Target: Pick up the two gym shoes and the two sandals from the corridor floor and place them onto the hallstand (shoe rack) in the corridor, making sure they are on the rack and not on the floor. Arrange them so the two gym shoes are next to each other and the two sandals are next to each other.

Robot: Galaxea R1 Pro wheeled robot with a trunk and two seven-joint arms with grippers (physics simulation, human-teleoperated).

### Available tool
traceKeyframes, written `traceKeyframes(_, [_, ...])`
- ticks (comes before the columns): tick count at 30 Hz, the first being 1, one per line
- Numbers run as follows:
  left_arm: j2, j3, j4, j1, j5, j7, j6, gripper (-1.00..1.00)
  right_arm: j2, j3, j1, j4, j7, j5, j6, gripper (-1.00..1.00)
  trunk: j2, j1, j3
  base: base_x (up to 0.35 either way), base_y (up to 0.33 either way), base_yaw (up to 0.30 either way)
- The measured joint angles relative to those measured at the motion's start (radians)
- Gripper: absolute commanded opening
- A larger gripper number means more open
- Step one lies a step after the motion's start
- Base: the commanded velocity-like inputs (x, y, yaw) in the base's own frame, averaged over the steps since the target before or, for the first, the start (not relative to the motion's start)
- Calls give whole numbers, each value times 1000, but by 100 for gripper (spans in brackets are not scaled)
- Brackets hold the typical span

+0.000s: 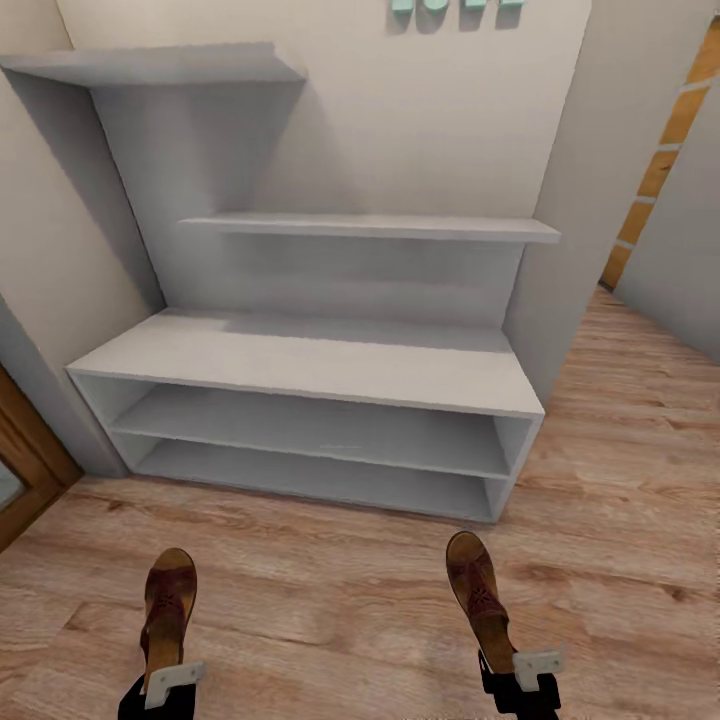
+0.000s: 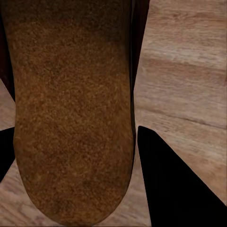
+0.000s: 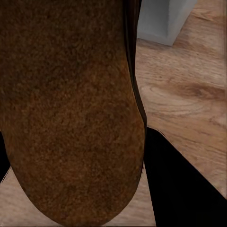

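Left sandal (image 1: 168, 610), heel clamped in the left tool (image 1: 172, 685), toe toward the hallstand (image 1: 300, 365); right sandal (image 1: 478, 595), heel likewise gripped by the right tool (image 1: 535, 668); both held above the corridor floor (image 1: 320, 610), well apart, short of the hallstand's front edge; each wrist view shows a tan insole (image 2: 71, 109) (image 3: 71, 109) between dark fingers (image 2: 175, 184) (image 3: 184, 184).
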Motion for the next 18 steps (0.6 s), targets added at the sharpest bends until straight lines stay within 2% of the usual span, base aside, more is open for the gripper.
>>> traceKeyframes(14, [0, 1, -1, 0, 0, 0, 0, -100, 0, 0, 0, 0, 0, 0, 0, -100, 0, 0, 0, 0, 308, -263])
traceKeyframes(18, [0, 1, -1, 0, 0, 0, 0, -100, 0, 0, 0, 0, 0, 0, 0, -100, 0, 0, 0, 0, 308, -88])
